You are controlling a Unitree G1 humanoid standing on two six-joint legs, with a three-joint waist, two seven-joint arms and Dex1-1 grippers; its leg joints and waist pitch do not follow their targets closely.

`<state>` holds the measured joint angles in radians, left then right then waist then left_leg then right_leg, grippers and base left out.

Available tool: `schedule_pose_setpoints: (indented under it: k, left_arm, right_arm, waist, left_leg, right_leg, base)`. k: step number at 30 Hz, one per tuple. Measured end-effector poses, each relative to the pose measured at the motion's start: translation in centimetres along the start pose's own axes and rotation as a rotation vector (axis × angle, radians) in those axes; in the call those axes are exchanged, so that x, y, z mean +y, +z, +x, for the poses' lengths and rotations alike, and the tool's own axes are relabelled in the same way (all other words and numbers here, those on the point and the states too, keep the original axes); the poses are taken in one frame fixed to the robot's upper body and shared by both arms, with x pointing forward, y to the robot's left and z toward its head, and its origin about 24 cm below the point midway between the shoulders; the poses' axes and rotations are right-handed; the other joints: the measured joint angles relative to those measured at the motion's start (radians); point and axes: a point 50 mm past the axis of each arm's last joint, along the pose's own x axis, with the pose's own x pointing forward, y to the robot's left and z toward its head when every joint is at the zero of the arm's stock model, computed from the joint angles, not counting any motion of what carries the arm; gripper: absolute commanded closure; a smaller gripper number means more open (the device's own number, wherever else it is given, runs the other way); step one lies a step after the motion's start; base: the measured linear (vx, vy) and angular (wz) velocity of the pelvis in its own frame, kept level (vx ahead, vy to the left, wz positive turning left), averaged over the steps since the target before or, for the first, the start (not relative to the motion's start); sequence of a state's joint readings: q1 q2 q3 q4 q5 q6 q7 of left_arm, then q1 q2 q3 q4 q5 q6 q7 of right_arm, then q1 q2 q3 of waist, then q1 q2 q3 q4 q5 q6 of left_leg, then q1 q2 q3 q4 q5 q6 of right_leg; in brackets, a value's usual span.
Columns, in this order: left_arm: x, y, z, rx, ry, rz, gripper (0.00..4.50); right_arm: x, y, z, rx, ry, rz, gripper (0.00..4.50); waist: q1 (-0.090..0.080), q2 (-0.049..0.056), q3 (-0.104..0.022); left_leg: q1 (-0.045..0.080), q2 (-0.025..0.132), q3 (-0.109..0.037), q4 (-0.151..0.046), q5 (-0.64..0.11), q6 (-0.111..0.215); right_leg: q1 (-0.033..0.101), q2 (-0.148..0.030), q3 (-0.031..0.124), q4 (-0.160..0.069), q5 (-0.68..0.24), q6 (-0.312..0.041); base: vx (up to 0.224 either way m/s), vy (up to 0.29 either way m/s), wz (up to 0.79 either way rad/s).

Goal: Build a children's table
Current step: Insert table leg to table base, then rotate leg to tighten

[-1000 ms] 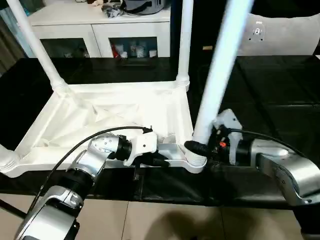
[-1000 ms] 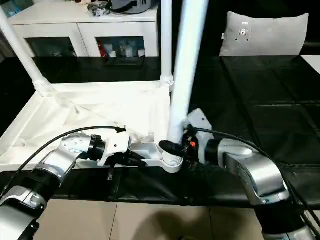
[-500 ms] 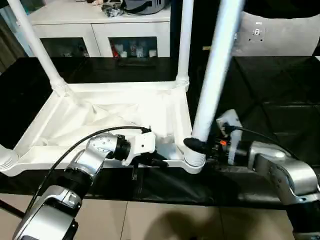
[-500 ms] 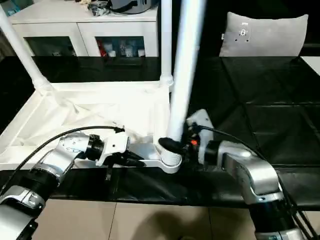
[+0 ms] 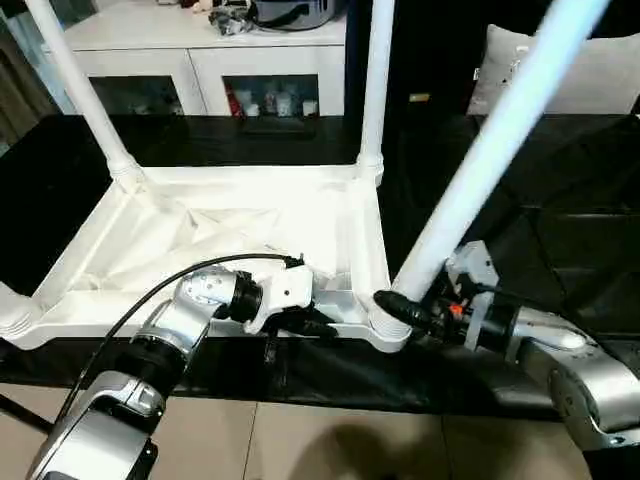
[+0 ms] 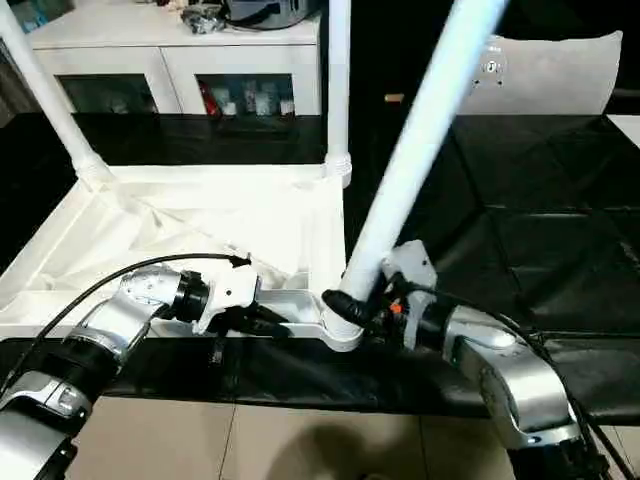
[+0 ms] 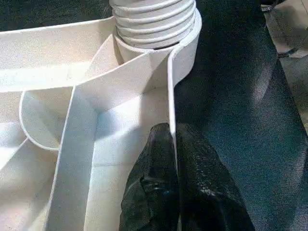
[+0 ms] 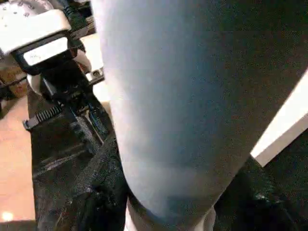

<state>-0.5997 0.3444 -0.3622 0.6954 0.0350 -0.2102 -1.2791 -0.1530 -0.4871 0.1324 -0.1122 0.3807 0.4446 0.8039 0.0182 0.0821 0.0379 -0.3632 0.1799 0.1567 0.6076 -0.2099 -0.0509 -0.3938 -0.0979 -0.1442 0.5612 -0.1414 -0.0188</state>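
- I can read no text, label, brand, number or sign anywhere in these views.

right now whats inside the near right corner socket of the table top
The threaded base of a white leg, leaning right, held by the right gripper. The socket hides how deep it sits.

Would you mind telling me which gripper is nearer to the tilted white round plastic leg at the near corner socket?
Right. The right gripper is clamped around the tilted white round plastic leg near its base; the left gripper pinches the white tabletop's near rim beside that socket.
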Motion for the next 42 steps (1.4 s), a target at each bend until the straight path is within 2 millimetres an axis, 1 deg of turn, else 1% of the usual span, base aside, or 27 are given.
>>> schedule_pose_setpoints:
  k: [3,6,7,10,12,15,17,19,20,22,23,24,27,28,30,33,34,35,37,38,40,41,42]
  left_arm:
    - [0.0,0.0,0.0,0.000,-0.002,0.000,4.50]
    - [0.0,0.0,0.0,0.002,-0.002,-0.002,4.50]
    - [0.0,-0.1,-0.1,0.005,-0.002,-0.003,4.50]
    - [0.0,-0.1,-0.2,0.018,-0.005,0.000,4.50]
    - [0.0,-0.1,-0.2,0.020,-0.009,0.008,4.50]
    - [0.4,0.1,-0.2,0.030,-0.030,0.019,4.50]
    - [1.0,0.4,0.1,0.044,-0.046,0.029,4.50]
    - [1.4,0.7,0.1,0.057,-0.053,0.038,4.50]
    - [1.7,0.8,0.2,0.064,-0.055,0.044,4.50]
    - [2.1,1.2,0.3,0.075,-0.065,0.058,4.50]
    - [2.3,1.4,0.3,0.083,-0.073,0.066,4.50]
    - [2.5,1.6,0.4,0.088,-0.079,0.072,4.50]
    - [3.4,2.3,0.3,0.124,-0.087,0.104,4.50]
    - [3.6,2.4,0.2,0.134,-0.086,0.108,4.50]
    - [3.7,2.3,0.0,0.138,-0.082,0.106,4.50]
    - [3.7,2.2,-0.2,0.142,-0.078,0.105,4.50]
    - [3.7,2.2,-0.2,0.140,-0.076,0.104,4.50]
    - [3.6,1.9,-0.5,0.133,-0.062,0.094,4.50]
    - [3.3,1.5,-0.9,0.112,-0.035,0.066,4.50]
    - [3.3,1.4,-1.0,0.112,-0.030,0.062,4.50]
    - [3.1,1.2,-1.3,0.105,-0.003,0.057,4.50]
    - [2.7,0.9,-1.6,0.097,0.028,0.042,4.50]
    - [2.6,0.7,-1.7,0.091,0.046,0.033,4.50]
  right_arm:
    - [0.2,0.1,0.0,0.017,0.013,-0.035,2.59]
    - [0.4,0.3,0.2,0.044,0.021,-0.086,2.60]
    - [0.3,0.3,0.3,0.049,0.026,-0.090,2.60]
    - [0.2,0.5,0.9,0.082,0.072,-0.131,2.60]
    - [0.2,0.6,1.1,0.096,0.085,-0.156,2.60]
    - [0.2,0.7,1.0,0.103,0.093,-0.166,2.60]
    - [0.1,0.7,0.8,0.111,0.088,-0.176,2.60]
    - [0.1,0.8,0.7,0.111,0.084,-0.182,2.60]
    - [0.1,0.8,0.6,0.108,0.079,-0.184,2.60]
    - [0.1,0.9,0.3,0.101,0.070,-0.186,2.60]
    - [0.1,0.9,0.3,0.099,0.069,-0.187,2.60]
    - [0.1,1.0,0.2,0.095,0.059,-0.188,2.60]
    - [0.1,1.2,0.2,0.067,0.021,-0.184,2.60]
    - [0.2,1.2,0.4,0.050,0.004,-0.173,2.60]
    - [0.3,1.1,0.6,0.035,-0.012,-0.162,2.60]
    - [0.4,1.1,0.9,0.021,-0.025,-0.149,2.60]
    - [0.4,1.1,0.9,0.018,-0.030,-0.146,2.60]
    - [0.5,1.1,1.3,0.005,-0.045,-0.132,2.60]
    - [0.7,1.0,1.8,-0.015,-0.069,-0.115,2.60]
    - [0.7,1.0,1.9,-0.018,-0.077,-0.111,2.60]
    - [0.8,1.0,2.2,-0.027,-0.099,-0.101,2.60]
    - [1.0,1.1,2.7,-0.033,-0.112,-0.094,2.60]
    - [1.0,1.1,2.9,-0.037,-0.122,-0.089,2.60]
  waist:
    - [0.000,0.000,0.000]
    - [0.000,-0.004,0.002]
    - [-0.001,-0.004,0.002]
    - [-0.015,-0.007,0.005]
    - [-0.018,-0.010,0.007]
    - [-0.018,-0.014,0.010]
    - [-0.016,-0.013,0.011]
    - [-0.016,-0.013,0.013]
    - [-0.015,-0.007,0.018]
    - [-0.016,-0.001,0.024]
    - [-0.017,0.000,0.025]
    - [-0.015,0.006,0.029]
    - [-0.017,0.020,0.039]
    - [-0.019,0.023,0.041]
    - [-0.024,0.026,0.043]
    - [-0.030,0.026,0.043]
    - [-0.033,0.024,0.044]
    - [-0.036,0.022,0.045]
    - [-0.041,0.021,0.046]
    - [-0.044,0.016,0.048]
    - [-0.048,0.012,0.049]
    - [-0.057,0.009,0.050]
    - [-0.061,0.010,0.049]
  left_leg:
    - [0.001,0.000,0.000,-0.001,0.000,0.000]
    - [0.005,0.000,0.000,-0.002,0.000,0.000]
    - [0.006,0.000,0.000,-0.003,0.000,0.000]
    - [0.012,0.000,0.000,-0.004,0.000,0.000]
    - [0.014,0.000,-0.001,-0.005,0.000,-0.001]
    - [0.014,0.000,-0.003,-0.006,0.000,-0.001]
    - [0.015,0.000,-0.005,-0.009,0.000,-0.001]
    - [0.014,-0.001,-0.005,-0.010,0.000,-0.001]
    - [0.014,-0.001,-0.005,-0.009,0.000,-0.001]
    - [0.015,-0.002,-0.005,-0.010,0.000,-0.001]
    - [0.015,-0.003,-0.006,-0.010,0.000,0.000]
    - [0.015,-0.003,-0.008,-0.009,0.000,0.000]
    - [0.014,-0.005,-0.009,-0.013,-0.001,0.000]
    - [0.014,-0.005,-0.009,-0.013,0.000,0.000]
    - [0.014,-0.005,-0.009,-0.013,0.000,0.000]
    - [0.013,-0.005,-0.009,-0.015,0.000,0.000]
    - [0.013,-0.005,-0.009,-0.015,0.000,0.000]
    - [0.014,-0.005,-0.009,-0.017,-0.001,0.000]
    - [0.014,-0.005,-0.010,-0.018,-0.001,0.000]
    - [0.014,-0.006,-0.010,-0.019,-0.001,0.000]
    - [0.015,-0.006,-0.011,-0.020,-0.001,0.000]
    - [0.015,-0.006,-0.012,-0.022,-0.001,0.000]
    - [0.015,-0.006,-0.012,-0.022,-0.001,0.000]
  right_leg:
    - [0.000,0.000,0.000,0.000,0.000,0.000]
    - [0.003,0.001,0.000,-0.001,-0.001,0.000]
    - [0.005,0.001,0.000,-0.001,-0.001,0.001]
    - [0.010,0.001,0.000,-0.004,-0.001,0.001]
    - [0.012,0.002,-0.001,-0.007,-0.001,0.001]
    - [0.013,0.002,-0.002,-0.010,-0.001,0.001]
    - [0.015,0.004,-0.004,-0.018,-0.001,0.001]
    - [0.015,0.004,-0.003,-0.020,-0.001,0.001]
    - [0.017,0.004,-0.003,-0.020,-0.001,0.001]
    - [0.019,0.003,-0.003,-0.024,-0.001,0.001]
    - [0.020,0.003,-0.003,-0.024,-0.001,0.001]
    - [0.022,0.003,-0.004,-0.024,-0.001,0.001]
    - [0.025,0.003,-0.004,-0.033,-0.001,0.001]
    - [0.025,0.003,-0.004,-0.033,-0.001,0.001]
    - [0.026,0.003,-0.004,-0.033,-0.001,0.001]
    - [0.026,0.003,-0.005,-0.033,-0.001,0.001]
    - [0.027,0.003,-0.005,-0.033,-0.001,0.001]
    - [0.027,0.003,-0.004,-0.033,-0.001,0.001]
    - [0.026,0.003,-0.005,-0.033,-0.001,0.001]
    - [0.025,0.003,-0.005,-0.033,-0.001,0.002]
    - [0.025,0.003,-0.006,-0.034,-0.001,0.002]
    - [0.024,0.003,-0.006,-0.036,-0.001,0.002]
    - [0.024,0.003,-0.007,-0.036,-0.001,0.002]
  base:
    - [0.000,0.000,0.00]
    - [0.000,0.000,0.00]
    - [0.000,0.000,0.00]
    - [0.000,0.000,0.00]
    - [0.000,0.000,0.00]
    - [0.000,0.000,0.00]
    - [0.000,0.000,0.00]
    - [0.000,0.000,0.00]
    - [0.000,0.000,0.00]
    - [0.000,0.000,0.00]
    - [0.000,0.000,0.00]
    - [0.000,0.000,0.00]
    - [0.000,0.000,0.00]
    - [0.000,0.000,0.00]
    - [0.000,0.000,0.00]
    - [0.000,0.000,0.00]
    - [0.000,0.000,0.00]
    - [0.000,0.000,0.00]
    - [0.000,0.000,0.00]
    - [0.000,0.000,0.00]
    - [0.000,0.000,0.00]
    - [0.000,0.000,0.00]
    - [0.000,0.000,0.00]
